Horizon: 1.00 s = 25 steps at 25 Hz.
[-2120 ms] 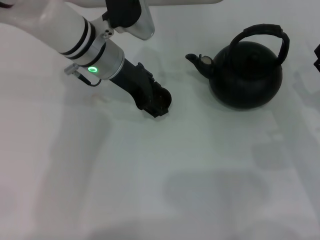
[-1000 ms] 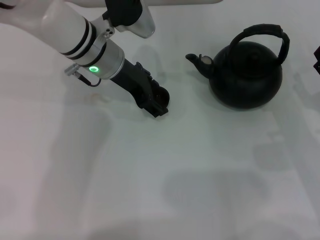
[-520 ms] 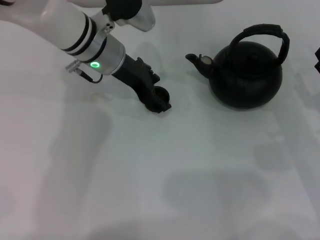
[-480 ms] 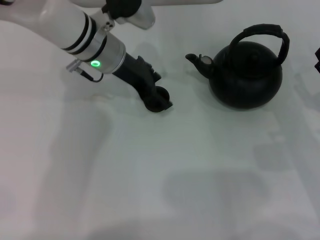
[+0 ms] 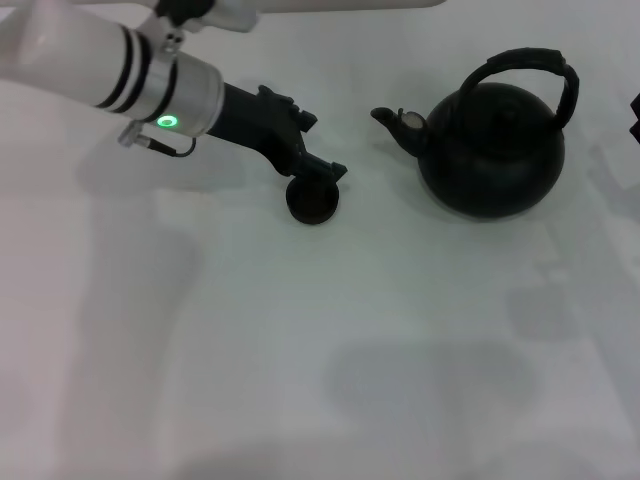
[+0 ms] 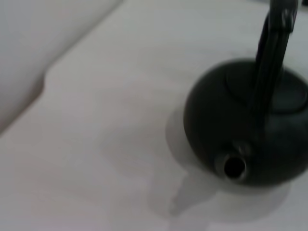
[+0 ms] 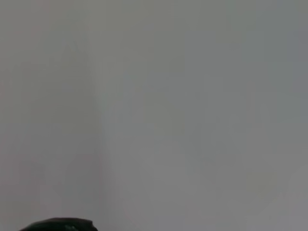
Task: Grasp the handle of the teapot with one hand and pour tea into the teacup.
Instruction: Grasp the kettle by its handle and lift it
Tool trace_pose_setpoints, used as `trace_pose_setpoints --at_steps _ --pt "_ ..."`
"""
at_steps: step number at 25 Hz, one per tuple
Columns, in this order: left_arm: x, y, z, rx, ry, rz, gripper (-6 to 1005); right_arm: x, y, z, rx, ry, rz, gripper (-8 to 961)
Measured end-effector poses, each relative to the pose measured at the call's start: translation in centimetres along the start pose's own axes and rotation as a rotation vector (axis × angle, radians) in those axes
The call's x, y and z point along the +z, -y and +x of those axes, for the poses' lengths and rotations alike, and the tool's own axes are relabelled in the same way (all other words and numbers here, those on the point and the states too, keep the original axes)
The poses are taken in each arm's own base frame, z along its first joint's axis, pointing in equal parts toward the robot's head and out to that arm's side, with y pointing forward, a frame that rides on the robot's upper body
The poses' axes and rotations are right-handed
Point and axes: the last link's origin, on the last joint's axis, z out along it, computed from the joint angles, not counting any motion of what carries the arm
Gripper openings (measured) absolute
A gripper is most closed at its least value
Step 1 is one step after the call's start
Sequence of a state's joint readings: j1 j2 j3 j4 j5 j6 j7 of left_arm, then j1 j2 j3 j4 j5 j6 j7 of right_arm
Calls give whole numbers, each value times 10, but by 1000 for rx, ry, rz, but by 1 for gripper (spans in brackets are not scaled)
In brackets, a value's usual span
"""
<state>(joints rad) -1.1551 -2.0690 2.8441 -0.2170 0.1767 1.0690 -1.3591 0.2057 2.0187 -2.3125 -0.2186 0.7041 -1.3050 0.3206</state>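
The teapot [image 5: 492, 150] stands on the white table at the right, its spout [image 5: 392, 120] pointing left and its arched handle [image 5: 530, 65] upright over the lid. The small black teacup [image 5: 312, 203] stands on the table left of the spout. My left gripper [image 5: 318, 172] hovers just above the cup's far rim, open and holding nothing. The left wrist view shows the teapot [image 6: 250, 139], its spout opening [image 6: 234, 167] and its handle [image 6: 274, 43]. My right gripper [image 5: 635, 115] shows only as a black sliver at the right edge.
The white table [image 5: 350, 350] stretches bare towards me in front of the cup and the teapot. The right wrist view shows only a plain grey surface with a dark shape [image 7: 57, 224] at its edge.
My left gripper has let go of the teacup and risen, drawing back to the left. The cup now stands alone on the table. The teapot has not moved.
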Motion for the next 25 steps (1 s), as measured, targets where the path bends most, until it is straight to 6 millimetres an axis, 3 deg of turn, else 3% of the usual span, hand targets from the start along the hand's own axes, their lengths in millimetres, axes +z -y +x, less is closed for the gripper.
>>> trace_pose_setpoints --at_steps 11,17,21,25 --pt "-32 12 -34 -111 -169 76 883 2 -1 -1 -1 4 -5 862" --pt "-57 9 -57 -153 -468 186 883 3 -1 -3 -2 14 -9 863" --pt "-68 0 -83 -194 -672 348 883 3 -2 -5 -2 26 -14 864" --pt "-74 -3 -97 -225 -722 424 883 0 -3 -9 -2 60 -23 862"
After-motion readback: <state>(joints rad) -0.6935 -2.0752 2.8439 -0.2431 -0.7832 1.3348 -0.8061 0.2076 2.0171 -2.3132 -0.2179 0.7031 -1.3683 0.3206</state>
